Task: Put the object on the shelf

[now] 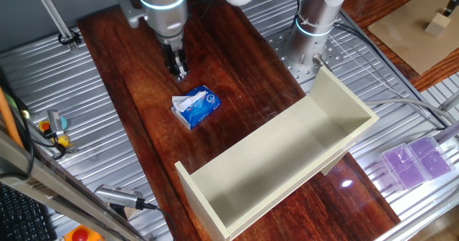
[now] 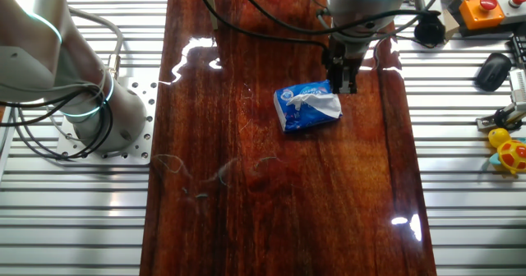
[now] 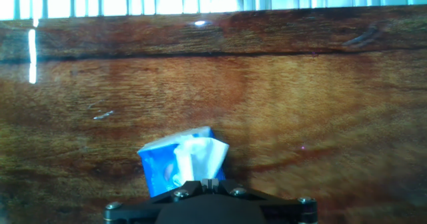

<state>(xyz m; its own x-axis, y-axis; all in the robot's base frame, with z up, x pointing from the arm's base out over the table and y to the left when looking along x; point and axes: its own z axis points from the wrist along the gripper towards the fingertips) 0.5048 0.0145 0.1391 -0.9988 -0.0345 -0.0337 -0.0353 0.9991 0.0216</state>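
The object, a small blue-and-white tissue pack (image 1: 196, 106) with white tissue sticking out, lies on the dark wooden table. It also shows in the other fixed view (image 2: 307, 107) and in the hand view (image 3: 182, 160). My gripper (image 1: 178, 74) hangs just behind the pack, above the table, with its fingers together and nothing between them; it also shows in the other fixed view (image 2: 342, 85). In the hand view the fingertips (image 3: 210, 183) meet right at the pack's near edge. The shelf (image 1: 283, 155), a long cream open unit, lies on the table in front of the pack.
The arm's base (image 1: 315, 19) stands at the table's far right. Purple boxes (image 1: 419, 161) lie on the metal surface at right. Tools and a red button (image 1: 82, 234) sit at left. A mouse (image 2: 491, 69) and yellow toy (image 2: 511, 151) lie beside the table.
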